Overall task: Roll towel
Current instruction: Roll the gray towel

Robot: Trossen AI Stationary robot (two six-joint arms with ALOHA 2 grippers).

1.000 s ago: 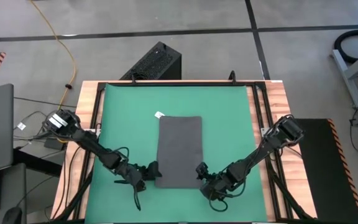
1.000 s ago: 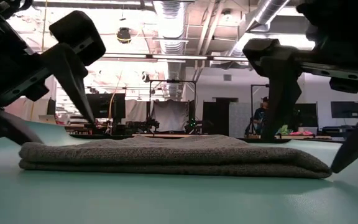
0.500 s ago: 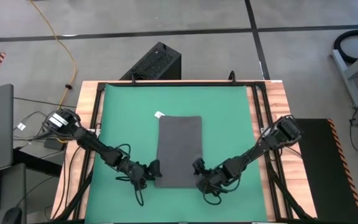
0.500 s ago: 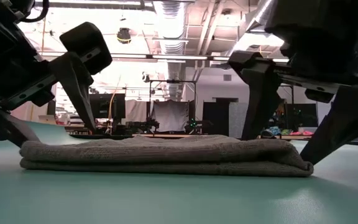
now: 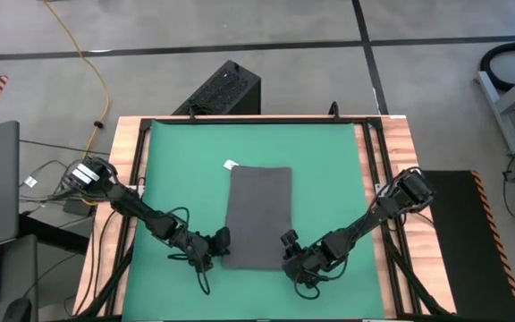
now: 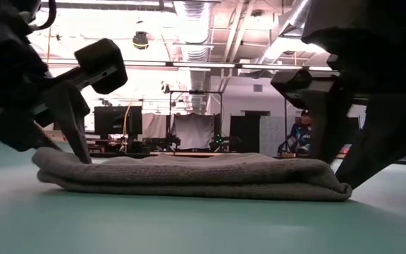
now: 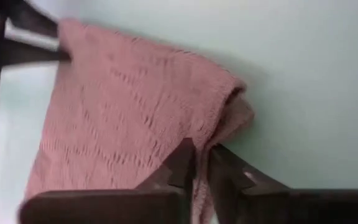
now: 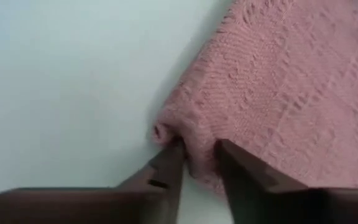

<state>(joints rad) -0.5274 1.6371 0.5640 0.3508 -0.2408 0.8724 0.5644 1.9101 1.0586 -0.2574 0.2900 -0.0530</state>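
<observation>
Judging by its folds, we take the towel (image 5: pixel 258 217) for light, soft and limp, best taken at the 2 near corners. It lies flat, stretching away ahead of both grippers. The left gripper (image 7: pixel 199 163) is pinched together on one near corner, lifting it slightly; the right gripper (image 8: pixel 196 160) has its fingers narrowly apart around the other, cloth bunched between them. Under the grippers the green mat (image 5: pixel 329 152) covers the table (image 5: pixel 401 134). Beyond is an open workshop.
</observation>
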